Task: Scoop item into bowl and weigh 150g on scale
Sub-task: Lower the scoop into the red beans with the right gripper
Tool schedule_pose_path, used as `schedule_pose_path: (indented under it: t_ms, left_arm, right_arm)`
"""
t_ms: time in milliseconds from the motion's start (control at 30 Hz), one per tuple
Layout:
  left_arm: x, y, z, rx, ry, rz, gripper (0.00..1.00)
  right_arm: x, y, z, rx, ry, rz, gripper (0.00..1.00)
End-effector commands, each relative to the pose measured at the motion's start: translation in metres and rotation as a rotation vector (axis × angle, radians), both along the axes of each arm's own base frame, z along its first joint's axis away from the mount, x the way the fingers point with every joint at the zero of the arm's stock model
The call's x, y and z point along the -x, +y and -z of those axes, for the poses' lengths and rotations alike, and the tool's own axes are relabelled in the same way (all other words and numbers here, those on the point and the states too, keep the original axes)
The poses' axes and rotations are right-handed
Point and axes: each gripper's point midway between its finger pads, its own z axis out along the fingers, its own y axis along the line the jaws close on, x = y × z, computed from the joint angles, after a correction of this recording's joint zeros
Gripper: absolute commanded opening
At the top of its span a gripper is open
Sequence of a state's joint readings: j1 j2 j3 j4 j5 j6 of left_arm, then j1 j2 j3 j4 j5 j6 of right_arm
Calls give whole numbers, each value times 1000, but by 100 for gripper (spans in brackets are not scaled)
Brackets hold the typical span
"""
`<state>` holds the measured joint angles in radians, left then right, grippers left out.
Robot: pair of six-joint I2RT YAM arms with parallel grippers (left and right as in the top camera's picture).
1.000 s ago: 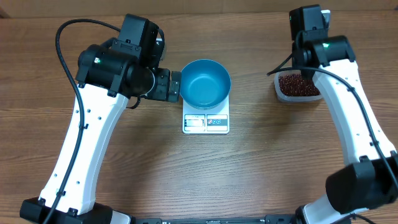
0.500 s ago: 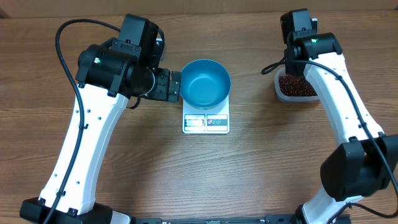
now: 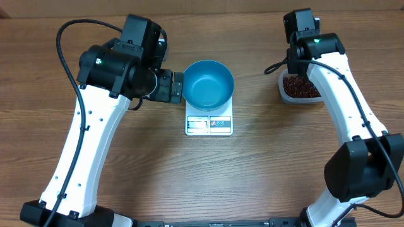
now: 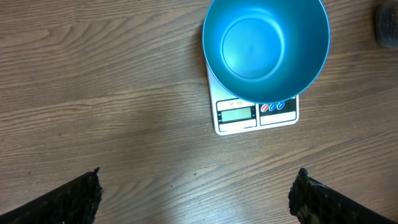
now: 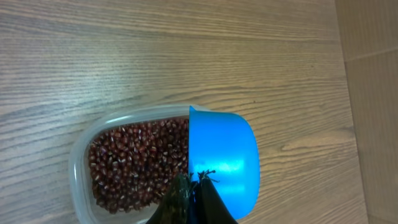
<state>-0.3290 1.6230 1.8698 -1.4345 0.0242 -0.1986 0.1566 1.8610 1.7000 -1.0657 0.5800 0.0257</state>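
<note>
Right pincer [image 5: 194,185] is gripping the blue scoop [image 5: 222,155] above the beans [image 5: 134,165] — scooping step in hand. Left pincer [image 4: 196,193] is hanging open; bowl [image 3: 208,83] is sitting empty on the scale [image 3: 209,125]. Next, I judge, dipping in.

Wood-grain table [image 3: 202,176] w/ a clear plastic tub [image 5: 83,155] on its right side, toward the back; small blue scoop [image 5: 224,155] overlaps the tub's right end; paler board [image 5: 373,93] runs alongside the table's edge; blurry dark blob [image 4: 385,25] in one corner, can't tell what tbh
</note>
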Motion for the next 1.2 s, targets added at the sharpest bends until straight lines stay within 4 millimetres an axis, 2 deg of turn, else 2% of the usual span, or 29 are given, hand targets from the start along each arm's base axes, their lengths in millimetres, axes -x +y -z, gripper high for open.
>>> schedule_pose_path:
  t_ms: [0, 200, 633, 800, 967, 1167]
  left_arm:
    - [0, 3, -9, -6, -33, 14, 100]
    - [0, 3, -9, -7, -33, 14, 100]
    - [0, 3, -9, -7, -33, 14, 100]
    - [0, 3, -9, -7, -33, 14, 100]
    - [0, 3, -8, -7, -33, 14, 100]
    - [0, 3, -9, -7, -33, 14, 100]
  right_arm:
    - [-8, 0, 5, -11, -2, 3, 4]
    - [-8, 0, 33, 3, 77, 4, 4]
    - [-3, -1, 41, 12, 118, 2, 4]
    - [-2, 11, 63, -53, 172, -21, 4]
    - [-3, 11, 62, -62, 165, -19, 4]
    - [-5, 29, 69, -172, 166, -42, 4]
